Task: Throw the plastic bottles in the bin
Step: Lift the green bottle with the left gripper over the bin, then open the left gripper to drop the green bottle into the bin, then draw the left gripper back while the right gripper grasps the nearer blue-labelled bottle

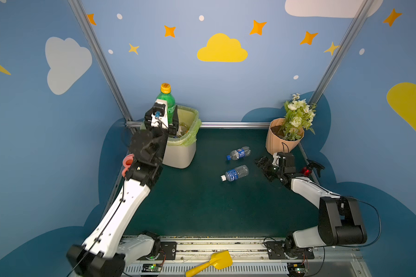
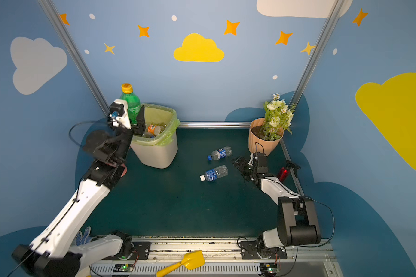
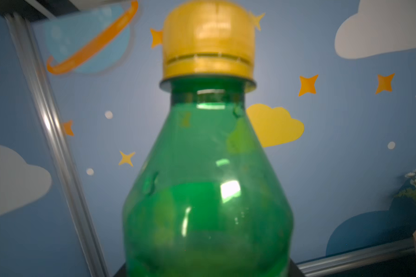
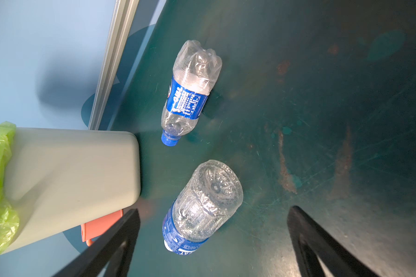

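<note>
Left gripper (image 1: pixel 164 117): raised at the far-left corner of the bin (image 1: pixel 178 156), with a green bottle (image 1: pixel 169 103) standing upright between its jaws, yellow cap (image 1: pixel 165 88) up. A black finger (image 2: pixel 141 116) sits right beside the bottle's body. I can't tell whether the jaws clamp it or have slack. The left wrist view is filled by the blurred bottle and shows no contact points. The bottle sits above rim level, but I can't tell if it is fully over the opening.

Bin: white, squarish, with a light-green liner bag (image 1: pixel 190 134) folded over the rim, at the far left of the dark green mat (image 1: pixel 202 203). Bottles are inside, and a top view shows one with an orange label (image 2: pixel 154 129).

Two clear bottles with blue labels lie on their sides mid-mat, right of the bin and apart from each other:
- blue-cap bottle (image 1: pixel 238 153), the farther one, cap pointing left
- white-cap bottle (image 1: pixel 234 173), the nearer one, cap left, base toward the right arm

Right gripper (image 1: pixel 262 165): low over the mat, just right of those two. Its jaws are spread wide with nothing in them. In the right wrist view both fingers (image 4: pixel 120 239) frame the white-cap bottle's base without touching it.

Other items: a peach flowerpot (image 1: pixel 277 141) at far right, a red spray bottle (image 1: pixel 306 170) behind the right arm, and a yellow scoop (image 1: pixel 216 261) on the near rail.
</note>
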Controlling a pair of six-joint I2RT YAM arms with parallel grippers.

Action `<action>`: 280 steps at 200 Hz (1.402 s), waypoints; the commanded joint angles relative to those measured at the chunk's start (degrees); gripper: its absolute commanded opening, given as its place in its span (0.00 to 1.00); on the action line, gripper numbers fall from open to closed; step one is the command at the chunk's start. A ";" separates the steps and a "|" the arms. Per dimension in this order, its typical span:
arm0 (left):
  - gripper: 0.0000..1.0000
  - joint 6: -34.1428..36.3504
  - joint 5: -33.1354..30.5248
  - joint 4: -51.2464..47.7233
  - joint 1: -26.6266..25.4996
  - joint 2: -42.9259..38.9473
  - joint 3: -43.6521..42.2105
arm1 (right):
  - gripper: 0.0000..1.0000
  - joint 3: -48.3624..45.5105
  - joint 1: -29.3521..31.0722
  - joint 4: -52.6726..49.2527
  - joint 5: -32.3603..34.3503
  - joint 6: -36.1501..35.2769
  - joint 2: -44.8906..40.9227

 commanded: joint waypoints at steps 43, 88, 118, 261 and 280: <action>1.00 -10.37 2.47 -7.19 4.88 2.13 4.89 | 0.95 1.00 0.25 -3.36 2.30 -1.42 -4.67; 1.00 -7.62 -0.79 -2.53 4.93 -9.42 -4.49 | 0.95 1.57 1.39 -4.26 1.57 -0.88 -4.19; 1.00 -7.30 -2.49 -4.33 4.92 -14.02 -8.56 | 0.95 1.58 4.09 -5.03 2.60 0.52 -3.65; 1.00 -17.01 -5.59 -12.69 5.10 -30.44 -26.92 | 0.95 9.76 17.08 -10.34 4.79 7.06 11.00; 1.00 -17.56 -6.08 -14.66 5.10 -32.30 -28.66 | 0.95 11.32 17.20 -11.18 5.93 8.13 12.97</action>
